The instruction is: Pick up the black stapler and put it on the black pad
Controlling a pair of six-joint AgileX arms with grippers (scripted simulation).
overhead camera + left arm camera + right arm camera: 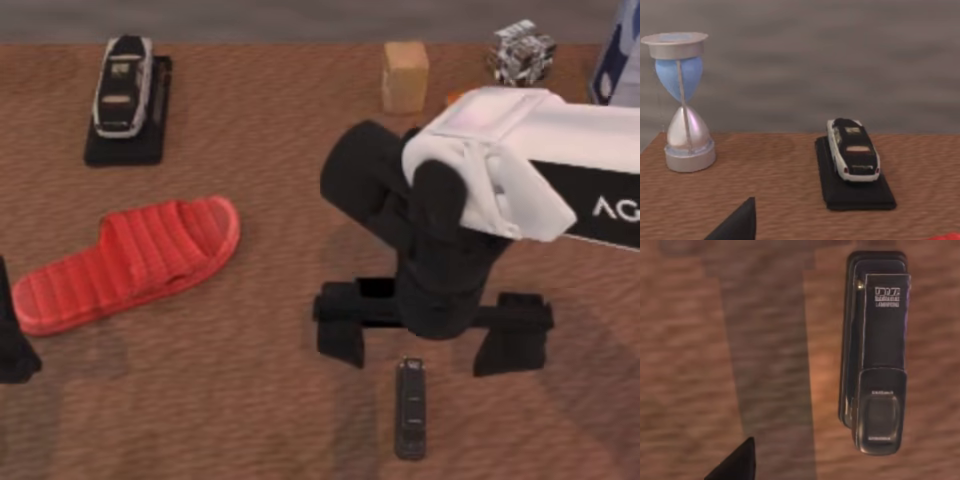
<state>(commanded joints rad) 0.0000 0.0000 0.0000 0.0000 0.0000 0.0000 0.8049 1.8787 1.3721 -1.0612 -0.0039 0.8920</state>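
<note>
The black stapler (411, 408) lies near the table's front edge, lengthwise toward me; the right wrist view shows it as a dark bar with a ridged end (875, 355). My right gripper (427, 342) hangs open just behind it, its two fingers spread wide to either side, with nothing between them. One fingertip (737, 462) shows in the right wrist view, apart from the stapler. A small pure-black patch (376, 288) shows under the right arm; it looks like the black pad, mostly hidden. My left gripper (15, 340) is parked at the table's left edge, open.
A model car on a black base (125, 95) stands at the back left, and a red slipper (130, 260) lies left of centre. A tan block (405, 75) and a silver cube (522, 50) are at the back right. An hourglass (684, 100) appears in the left wrist view.
</note>
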